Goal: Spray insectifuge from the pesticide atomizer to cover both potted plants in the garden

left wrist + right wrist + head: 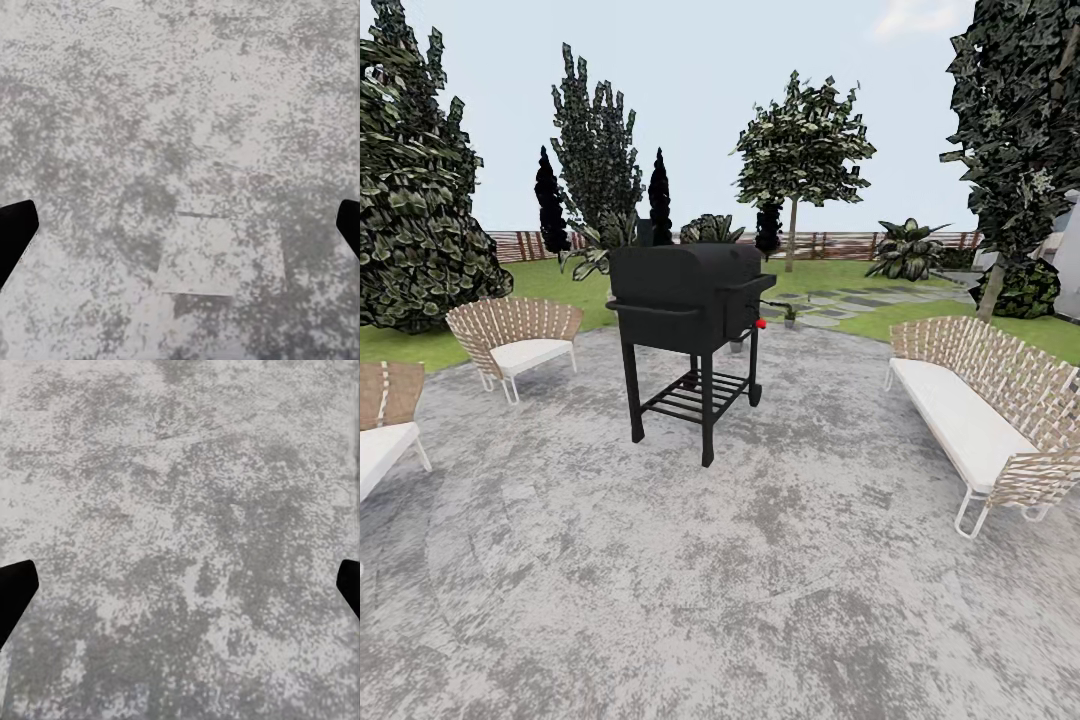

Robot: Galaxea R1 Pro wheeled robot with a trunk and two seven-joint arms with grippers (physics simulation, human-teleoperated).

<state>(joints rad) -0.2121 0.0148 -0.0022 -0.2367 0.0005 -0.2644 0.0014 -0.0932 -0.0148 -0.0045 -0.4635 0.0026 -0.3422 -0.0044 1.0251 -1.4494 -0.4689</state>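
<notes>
Head view: round grey speckled patio (760,600), black grill (690,300) on a wheeled stand mid-patio, red knob on its side. Wicker chairs (515,340) with white cushions at left, a wicker sofa (980,410) at right. Beyond the grill, grey stepping stones (850,300) cross the lawn toward a slatted fence (840,243). One small potted plant (790,315) sits just past the grill at the patio edge; atomizer cannot be made out.

Left wrist view: left gripper (180,229) over bare paving, dark fingertips (15,229) at both frame edges, spread wide, holding nothing.

Right wrist view: right gripper (180,589) likewise over paving, fingertips (15,589) wide apart, empty.
</notes>
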